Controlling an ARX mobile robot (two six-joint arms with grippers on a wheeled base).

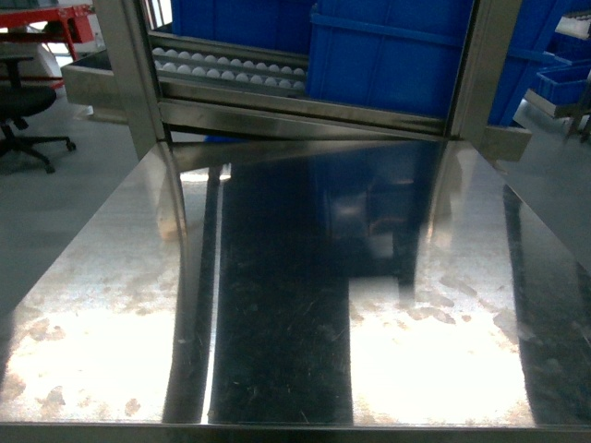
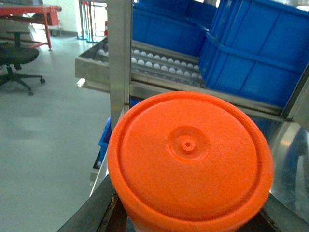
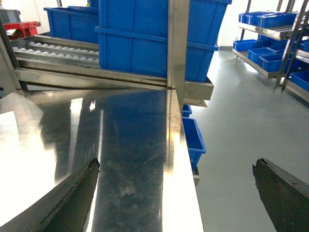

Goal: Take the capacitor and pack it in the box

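From my left wrist camera, one capacitor [image 2: 190,162], a matte orange round-topped piece with a small centre nub, fills the lower middle of the frame, clamped between the left gripper's [image 2: 188,217] dark fingers. My right gripper [image 3: 176,198] gapes wide with nothing in it, its two rough black fingers [image 3: 72,200] at the bottom corners. The scuffed, mirror-bright steel table [image 1: 295,323] reflects glossy blue bins [image 1: 406,55] behind; grey floor around.
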